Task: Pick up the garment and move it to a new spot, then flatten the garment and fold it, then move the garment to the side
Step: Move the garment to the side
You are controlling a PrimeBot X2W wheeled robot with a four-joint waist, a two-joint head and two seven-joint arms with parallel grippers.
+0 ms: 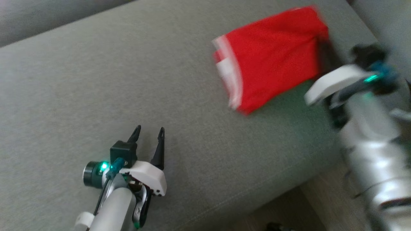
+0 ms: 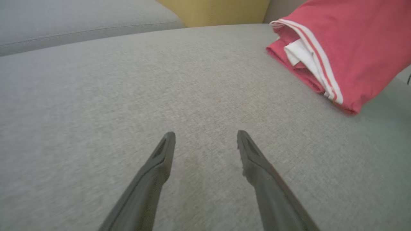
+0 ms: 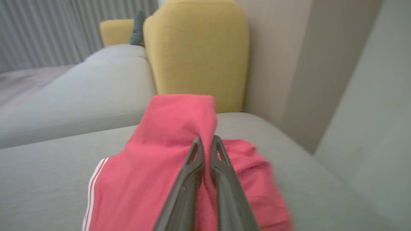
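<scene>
As you scan from the left, your left end effector (image 1: 149, 129) hovers with its two dark fingers spread over the bare grey sofa seat (image 1: 64, 96), well apart from the garment. Farther right, the folded red garment (image 1: 273, 54), white-striped along its left edge, lies on the seat. At its right edge, your right end effector (image 3: 207, 138) is pressed together, pinching a raised fold of red cloth.

Left gripper (image 1: 150, 128): fingers spread wide, pointing up the head view.
Left forearm (image 1: 112, 205): pale, rising from the lower left.
Right gripper (image 3: 207, 138): fingers pinched together on a fold of the garment (image 3: 167, 154).
Right arm (image 1: 369, 150): silvery and blurred, reaching in from the head view's right edge.
</scene>
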